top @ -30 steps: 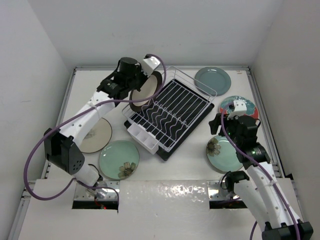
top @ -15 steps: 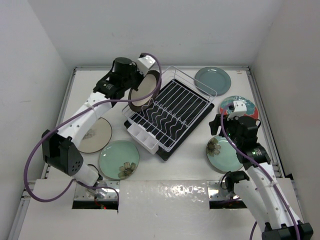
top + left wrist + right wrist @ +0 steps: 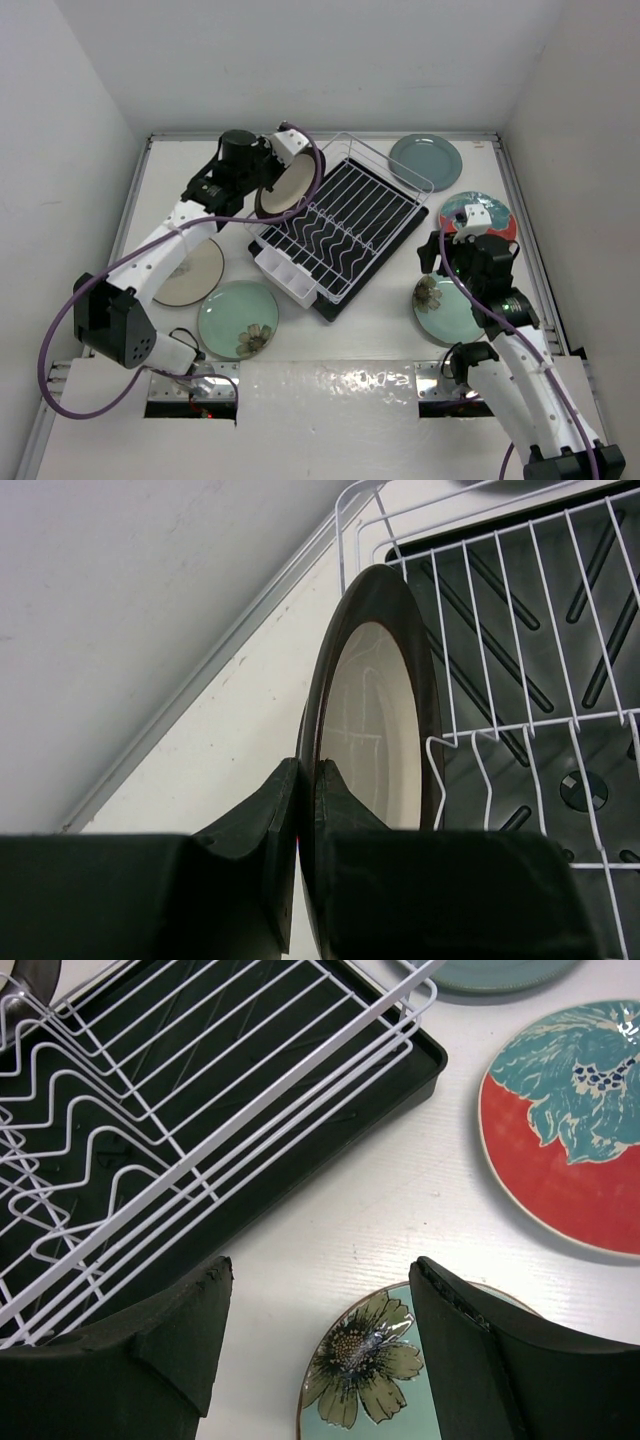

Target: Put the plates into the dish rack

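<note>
Between the fingers of the left pincer [image 3: 300,815] stands the cream plate with the dark brown rim [image 3: 375,720], pinched by its edge and held nearly upright. Its cream face is turned toward the dish rack [image 3: 345,215], which lies just to the pincer's right in the wrist view. Over the last second we see that arm draw its wrist back and to the left, away from the rack's middle. Meanwhile the plate has kept much the same leaning tilt, and it now sits beside the rack's corner wires nearest the pincer rather than hanging over them. We read this as lining up for a slot, not as a retreat. From above, though, we cannot quite tell whether the plate's lower rim is already between the wires or just outside them. The right pincer [image 3: 320,1265] has hardly moved. Its fingers stay spread wide, hovering above the pale green flowered plate [image 3: 375,1370], which lies flat on the tabletop [image 3: 420,1210] directly beneath it, with the red plate [image 3: 570,1110] ahead and to the pincer's right. So no plate is racked yet; the first looks close to going in, and the rest wait flat on the tabletop.
</note>
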Available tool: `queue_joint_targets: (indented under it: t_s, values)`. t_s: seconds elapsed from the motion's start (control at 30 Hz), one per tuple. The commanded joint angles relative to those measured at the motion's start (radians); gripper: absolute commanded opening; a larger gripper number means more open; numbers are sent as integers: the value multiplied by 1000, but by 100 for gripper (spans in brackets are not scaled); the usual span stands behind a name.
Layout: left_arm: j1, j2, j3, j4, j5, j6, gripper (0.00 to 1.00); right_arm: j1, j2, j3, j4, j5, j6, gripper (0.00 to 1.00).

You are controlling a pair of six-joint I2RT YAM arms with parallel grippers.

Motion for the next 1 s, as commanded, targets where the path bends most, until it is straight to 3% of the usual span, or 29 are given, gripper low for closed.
queue_joint_targets:
  t_s: [0.0,0.33,0.5,0.7,0.97]
  values:
    - [9,34,-35,-78,19,-32,0,4,-8,-8,30,16,5,71]
    - [-4,152,19,-118,-62,-178,0,4,-21,-22,3,23,-4,71]
    - [-4,105,-33,-161,-142,-161,0,4,-33,-36,7,23,3,71]
    - [-2,21,-79,-170,-108,-105,0,4,-27,-39,21,40,5,71]
    - [-2,53,-78,-201,-110,-118,0,4,-22,-33,17,37,-4,72]
